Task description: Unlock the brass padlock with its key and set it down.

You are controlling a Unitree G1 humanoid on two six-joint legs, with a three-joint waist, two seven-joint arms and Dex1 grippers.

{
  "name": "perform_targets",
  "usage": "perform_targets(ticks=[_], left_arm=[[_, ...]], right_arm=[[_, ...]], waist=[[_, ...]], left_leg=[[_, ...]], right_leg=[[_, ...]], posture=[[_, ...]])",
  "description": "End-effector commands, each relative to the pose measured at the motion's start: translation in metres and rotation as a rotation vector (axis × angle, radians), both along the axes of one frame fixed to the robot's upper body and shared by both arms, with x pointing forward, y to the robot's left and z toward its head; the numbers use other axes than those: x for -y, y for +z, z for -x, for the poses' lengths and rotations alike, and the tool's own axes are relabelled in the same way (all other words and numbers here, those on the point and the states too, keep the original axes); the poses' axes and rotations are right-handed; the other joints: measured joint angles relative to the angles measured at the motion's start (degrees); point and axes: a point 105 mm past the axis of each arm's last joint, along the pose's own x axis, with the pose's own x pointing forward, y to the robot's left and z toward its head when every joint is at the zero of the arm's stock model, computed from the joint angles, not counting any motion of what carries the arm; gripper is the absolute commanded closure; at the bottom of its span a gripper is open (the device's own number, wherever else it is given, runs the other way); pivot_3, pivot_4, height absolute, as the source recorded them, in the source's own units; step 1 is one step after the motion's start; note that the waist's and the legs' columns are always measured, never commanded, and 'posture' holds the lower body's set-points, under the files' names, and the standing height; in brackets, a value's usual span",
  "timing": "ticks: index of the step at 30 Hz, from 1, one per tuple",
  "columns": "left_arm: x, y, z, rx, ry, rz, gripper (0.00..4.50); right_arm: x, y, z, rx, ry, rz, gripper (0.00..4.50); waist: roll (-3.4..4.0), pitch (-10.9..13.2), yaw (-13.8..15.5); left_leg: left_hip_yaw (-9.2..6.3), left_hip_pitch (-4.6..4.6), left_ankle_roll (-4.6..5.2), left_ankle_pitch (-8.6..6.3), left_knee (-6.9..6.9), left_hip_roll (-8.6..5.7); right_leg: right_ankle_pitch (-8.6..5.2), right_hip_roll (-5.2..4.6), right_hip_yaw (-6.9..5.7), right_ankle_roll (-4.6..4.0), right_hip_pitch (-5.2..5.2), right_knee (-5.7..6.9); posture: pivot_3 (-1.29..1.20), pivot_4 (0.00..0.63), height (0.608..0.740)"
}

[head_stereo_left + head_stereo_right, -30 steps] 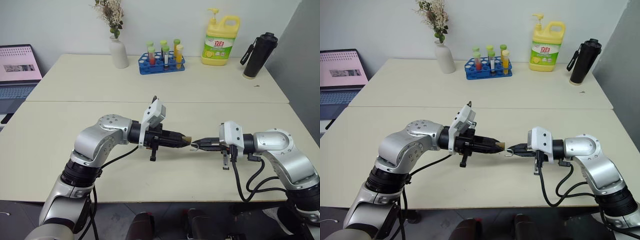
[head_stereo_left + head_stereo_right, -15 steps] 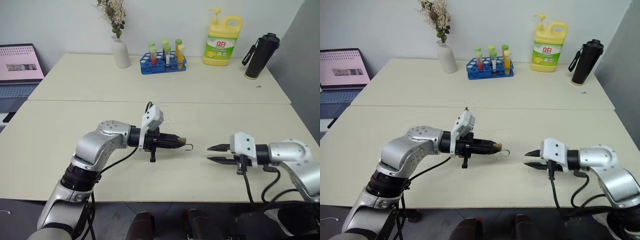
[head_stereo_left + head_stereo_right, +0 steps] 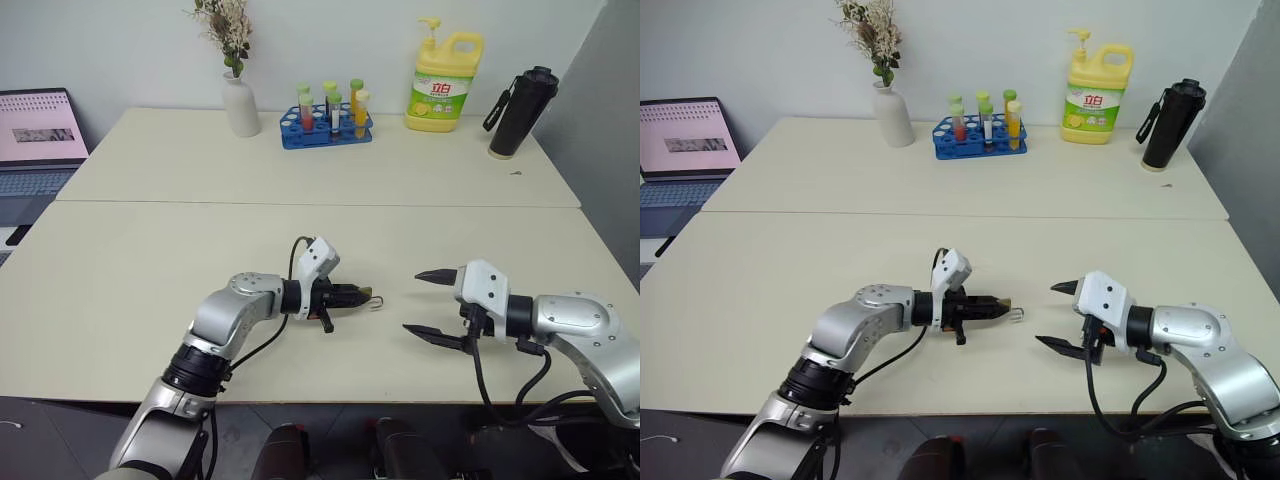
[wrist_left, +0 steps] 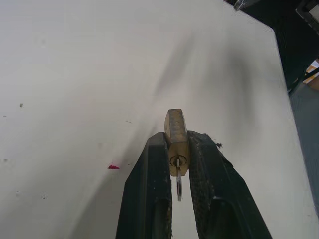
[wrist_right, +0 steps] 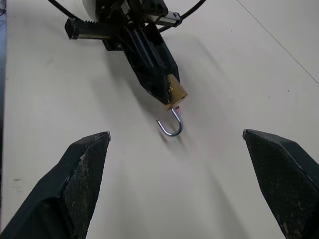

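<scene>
Pinching the brass padlock (image 3: 364, 294) by its body, the left gripper (image 3: 352, 296) holds it low over the table (image 3: 150, 240), fingers pressed on the brass flanks. The key (image 4: 178, 182) sits in the keyhole between those fingers, and the shackle (image 5: 172, 125) hangs open as a hook, so the lock reads as released. From the pincer the lock's long axis runs toward 3 o'clock in the head view, hook end pointing at the right gripper (image 3: 425, 302), which waits spread wide and apart at that side. Neither arm is plainly the nearer; the left forearm lies almost level, tipped slightly down, so setting down should need only a short lowering and a release.
</scene>
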Motion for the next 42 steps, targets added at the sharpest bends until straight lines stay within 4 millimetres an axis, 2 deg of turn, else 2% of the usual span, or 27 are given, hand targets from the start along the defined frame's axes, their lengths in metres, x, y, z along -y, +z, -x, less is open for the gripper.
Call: perform_targets(ticks=[1, 10, 12, 19, 22, 24, 27, 30, 32, 37, 42], left_arm=[[0.007, 0.011, -0.004, 0.067, -0.018, 0.007, 4.34], [0.012, 0.009, -0.012, 0.043, -0.005, 0.018, 4.34], [0.012, 0.009, -0.016, 0.067, 0.004, 0.0, 3.59], [0.003, 0.021, -0.027, 0.166, 0.017, 0.007, 1.46], [-0.005, 0.035, -0.029, 0.219, 0.034, 0.044, 0.54], [-0.012, 0.046, -0.03, 0.259, 0.055, 0.068, 0.54], [-0.033, 0.077, -0.032, 0.475, 0.118, 0.045, 0.54], [-0.055, 0.089, -0.026, 0.581, 0.147, -0.024, 0.54], [-0.074, 0.09, -0.014, 0.634, 0.155, -0.098, 0.54], [-0.105, 0.07, 0.021, 0.655, 0.052, -0.288, 0.54], [-0.105, 0.07, 0.034, 0.598, 0.076, -0.225, 0.54]], right_arm=[[-0.002, 0.008, -0.005, 0.035, -0.009, -0.003, 0.0], [-0.004, 0.005, -0.004, 0.012, -0.014, 0.001, 0.0], [-0.004, 0.005, -0.004, 0.01, -0.014, 0.002, 0.0], [-0.002, 0.006, -0.008, 0.022, -0.03, 0.006, 0.0], [-0.002, 0.007, -0.009, 0.026, -0.032, 0.007, 0.0], [-0.002, 0.007, -0.009, 0.026, -0.034, 0.005, 0.0], [0.001, 0.008, -0.01, 0.029, -0.036, 0.007, 0.0], [0.003, 0.008, -0.009, 0.028, -0.025, 0.017, 0.0], [0.005, 0.008, -0.006, 0.023, 0.009, 0.033, 0.0], [0.015, 0.008, 0.0, -0.038, 0.068, 0.065, 0.0], [0.023, 0.013, 0.001, -0.061, 0.096, 0.08, 0.0]], waist=[[0.0, 0.0, 0.0], [0.0, 0.0, 0.0], [0.0, 0.0, -0.1], [0.0, 0.0, -0.1], [0.0, 0.0, -0.1], [0.0, 0.0, -0.1], [0.0, 0.0, -0.1], [0.0, 0.0, -0.1], [0.01, 0.0, -0.3], [0.0, 0.0, -0.2], [-0.03, 0.0, 0.6]], left_leg=[[0.0, 0.0, 0.0, 0.0, 0.0, 0.0], [0.0, 0.0, 0.0, 0.0, -0.01, 0.0], [0.0, 0.0, 0.0, 0.0, -0.01, 0.0], [0.01, 0.0, 0.0, 0.0, -0.01, -0.01], [0.0, 0.0, 0.0, 0.0, -0.01, 0.01], [0.0, 0.0, 0.0, 0.0, -0.01, 0.02], [-0.01, 0.0, 0.0, 0.0, -0.02, 0.04], [0.0, 0.0, 0.0, 0.0, -0.04, 0.04], [0.02, 0.01, 0.0, 0.0, -0.05, 0.04], [0.03, 0.05, 0.0, 0.0, -0.08, 0.09], [0.01, 0.03, 0.01, 0.0, -0.01, 0.07]], right_leg=[[0.0, 0.0, 0.0, 0.0, 0.0, 0.0], [0.0, 0.0, -0.01, 0.0, 0.0, 0.0], [0.0, 0.01, -0.01, 0.0, 0.0, 0.0], [0.0, 0.01, 0.0, 0.0, 0.0, 0.0], [0.0, 0.01, 0.0, 0.0, 0.0, 0.0], [0.0, 0.01, 0.0, 0.0, 0.0, 0.0], [0.0, 0.01, -0.01, 0.0, -0.01, 0.0], [0.0, -0.01, 0.02, 0.0, -0.01, -0.01], [0.0, -0.03, 0.04, 0.0, -0.01, -0.02], [0.0, -0.15, 0.01, 0.0, -0.01, -0.03], [0.0, -0.22, -0.07, 0.0, 0.02, -0.06]], posture=[[0.0, 0.15, 0.74], [0.0, 0.15, 0.74], [0.0, 0.15, 0.74], [0.0, 0.15, 0.74], [0.0, 0.15, 0.74], [0.0, 0.15, 0.74], [0.0, 0.15, 0.74], [0.0, 0.15, 0.74], [0.0, 0.15, 0.74], [0.0, 0.15, 0.74], [0.0, 0.15, 0.74]])
